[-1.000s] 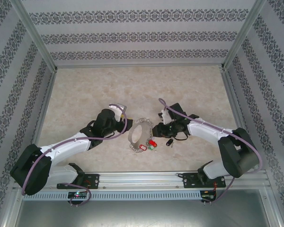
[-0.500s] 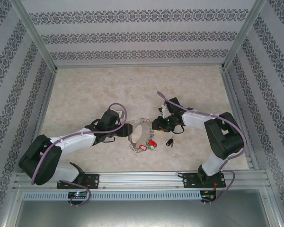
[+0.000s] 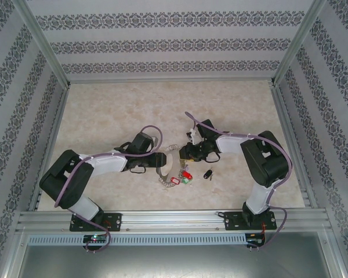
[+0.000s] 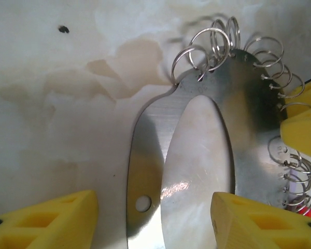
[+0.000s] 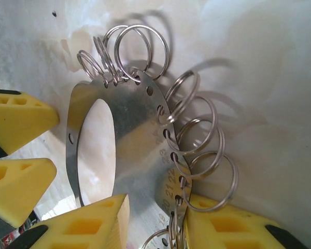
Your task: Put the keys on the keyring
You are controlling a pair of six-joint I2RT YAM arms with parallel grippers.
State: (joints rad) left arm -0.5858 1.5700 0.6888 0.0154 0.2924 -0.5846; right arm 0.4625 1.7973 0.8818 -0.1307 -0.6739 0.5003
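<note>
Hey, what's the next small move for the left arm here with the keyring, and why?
Probably close the left gripper on the plain end of the keyring. Its fingers sit apart on either side of that end, while the right gripper straddles the ringed edge. The red tags hang from the keyring's loops and the black key lies loose on the table, so the ring likely needs steadying first.

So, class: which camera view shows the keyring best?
Right wrist: the keyring is close, its plate and most loops sharp. Left wrist crops its loop-lined edge; top external shows it tiny between the arms.
</note>
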